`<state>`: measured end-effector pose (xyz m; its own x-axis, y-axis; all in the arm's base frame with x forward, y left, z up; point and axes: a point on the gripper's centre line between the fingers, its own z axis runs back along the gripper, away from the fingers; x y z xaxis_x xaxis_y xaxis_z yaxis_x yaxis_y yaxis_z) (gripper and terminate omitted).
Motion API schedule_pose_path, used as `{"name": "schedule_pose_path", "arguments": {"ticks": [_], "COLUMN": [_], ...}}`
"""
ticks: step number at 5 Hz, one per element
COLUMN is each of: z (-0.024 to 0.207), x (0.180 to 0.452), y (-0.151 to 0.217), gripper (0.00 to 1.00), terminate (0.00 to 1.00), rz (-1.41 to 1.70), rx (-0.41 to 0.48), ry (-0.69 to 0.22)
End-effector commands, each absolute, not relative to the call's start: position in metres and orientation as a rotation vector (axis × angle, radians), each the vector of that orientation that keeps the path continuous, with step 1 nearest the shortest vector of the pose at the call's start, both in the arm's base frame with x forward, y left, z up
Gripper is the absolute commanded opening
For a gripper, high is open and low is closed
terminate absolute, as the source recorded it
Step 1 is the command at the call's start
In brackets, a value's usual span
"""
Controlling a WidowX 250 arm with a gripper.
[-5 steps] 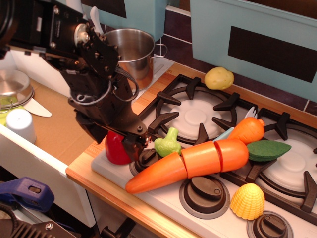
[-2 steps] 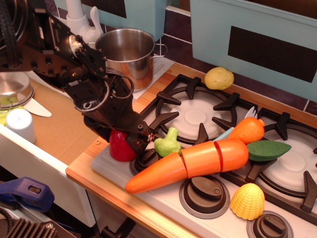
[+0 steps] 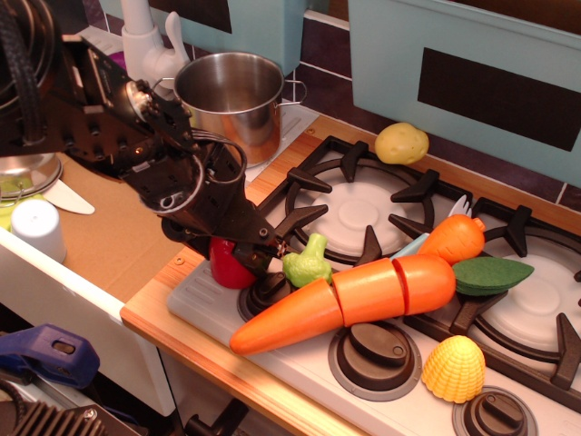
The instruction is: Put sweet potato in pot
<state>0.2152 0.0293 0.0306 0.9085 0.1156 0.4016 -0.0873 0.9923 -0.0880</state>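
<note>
Black and bulky, the gripper (image 3: 243,257) is closed around the sweet potato (image 3: 230,265) at the front left corner of the toy stove (image 3: 381,300), its fingers pressed against the glossy red body so that only the lower and left part of the toy shows beneath them. Whether the sweet potato rests on the stove's grey edge or sits slightly above it cannot be told from this view. Cables loop over the arm's wrist just behind the gripper.

Behind the gripper, beyond the stove's left rear corner, stands the pot (image 3: 231,95), upright and shiny, with one loop handle visible on its right side. It is well apart from the sweet potato. A white faucet (image 3: 150,45) rises just left of the pot.

Just right of the sweet potato, on the stove's front edge, sits a small green toy vegetable (image 3: 307,263). A long orange sliced carrot (image 3: 349,300) lies across the stove front, touching or nearly touching that green piece, and a dark green leaf (image 3: 490,275) lies at the carrot's thick end. A smaller orange carrot (image 3: 454,238) lies just behind it. A yellow potato (image 3: 401,143) sits at the stove's back edge, and a yellow corn piece (image 3: 453,367) rests near the front knobs. Left of the stove, a white cup (image 3: 36,227) stands near a shallow steel dish (image 3: 27,162).
</note>
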Motion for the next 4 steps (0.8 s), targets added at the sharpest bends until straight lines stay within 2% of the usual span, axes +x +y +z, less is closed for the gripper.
{"name": "schedule_pose_path", "arguments": {"ticks": [1,2,3,4], "z": [0.093,0.115,0.126,0.126], "x": [0.232,0.240,0.265,0.288], "y": [0.044,0.067,0.086,0.095], "gripper": [0.00,0.00,0.00,0.00], "terminate": [0.00,0.00,0.00,0.00], "rz": [0.018,-0.049,-0.125,-0.182], "rx": [0.085,0.174,0.223,0.240], "ry": [-0.396,-0.433,-0.549,-0.664]}}
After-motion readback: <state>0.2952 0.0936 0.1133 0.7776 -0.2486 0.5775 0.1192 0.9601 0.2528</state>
